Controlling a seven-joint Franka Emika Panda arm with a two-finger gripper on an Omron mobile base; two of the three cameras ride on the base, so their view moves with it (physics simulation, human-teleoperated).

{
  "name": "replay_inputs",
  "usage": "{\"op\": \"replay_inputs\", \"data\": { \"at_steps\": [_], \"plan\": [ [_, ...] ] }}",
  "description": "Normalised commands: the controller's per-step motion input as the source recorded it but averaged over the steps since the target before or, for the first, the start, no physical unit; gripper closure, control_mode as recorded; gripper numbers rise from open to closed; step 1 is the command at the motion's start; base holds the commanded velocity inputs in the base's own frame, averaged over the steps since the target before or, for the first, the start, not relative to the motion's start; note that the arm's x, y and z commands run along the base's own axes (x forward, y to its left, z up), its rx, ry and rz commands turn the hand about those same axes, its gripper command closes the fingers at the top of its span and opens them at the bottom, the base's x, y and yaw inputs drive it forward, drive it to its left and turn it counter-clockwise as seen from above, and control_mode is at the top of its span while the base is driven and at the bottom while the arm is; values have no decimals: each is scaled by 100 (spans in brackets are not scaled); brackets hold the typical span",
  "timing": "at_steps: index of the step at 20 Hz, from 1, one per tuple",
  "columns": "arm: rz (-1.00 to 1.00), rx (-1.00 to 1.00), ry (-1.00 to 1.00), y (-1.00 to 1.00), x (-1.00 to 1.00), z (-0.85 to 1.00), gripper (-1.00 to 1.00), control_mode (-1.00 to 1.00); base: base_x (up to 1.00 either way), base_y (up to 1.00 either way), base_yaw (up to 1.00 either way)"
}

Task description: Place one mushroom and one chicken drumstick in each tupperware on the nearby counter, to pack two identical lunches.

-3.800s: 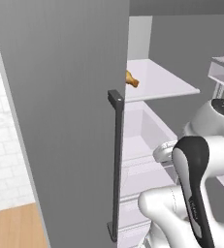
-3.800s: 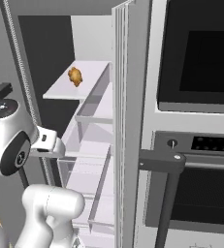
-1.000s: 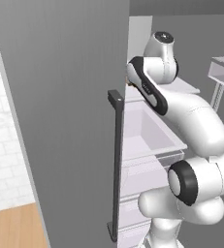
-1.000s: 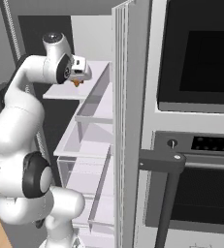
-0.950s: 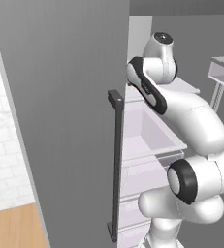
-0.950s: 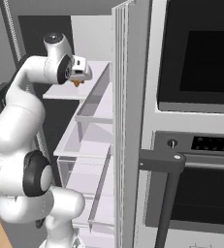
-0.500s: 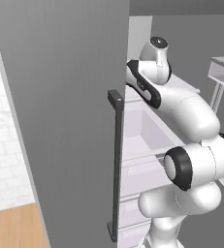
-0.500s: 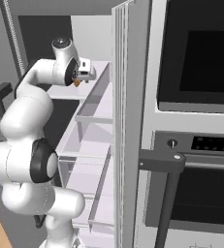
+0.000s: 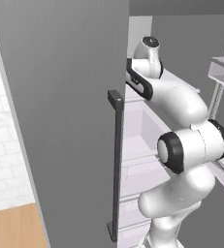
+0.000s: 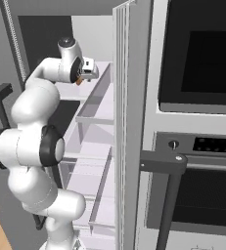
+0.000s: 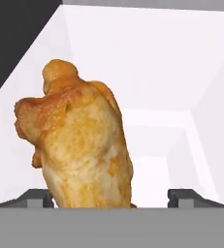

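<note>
Golden, knobbly chicken drumstick (image 11: 79, 140) sits between the end effector's (image 11: 112, 196) spread dark fingertips.

Golden-orange chicken drumstick (image 11: 79, 145), mottled with pale tan patches and darker brown edges; white fridge shelf (image 11: 157, 160) and walls; flat grey fridge door (image 9: 60, 97) with dark grey handle (image 9: 116, 160); black oven window (image 10: 202, 53)

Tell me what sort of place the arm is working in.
A simulated kitchen, most likely: the arm reaches into an open fridge with white shelves, a built-in oven stands beside it, and a chicken drumstick sits between the fingers.
</note>
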Motion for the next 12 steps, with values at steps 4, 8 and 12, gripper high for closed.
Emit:
{"op": "replay_inputs", "data": {
  "at_steps": [4, 8, 12],
  "plan": [
    [3, 0, 0, 0, -4, -35, 100, -100, 0, 0, 0],
    [1, 3, -5, 0, -58, -13, 100, -100, 0, 0, 0],
    [0, 4, -9, 0, -100, 0, 100, -100, 0, 0, 0]
  ]
}}
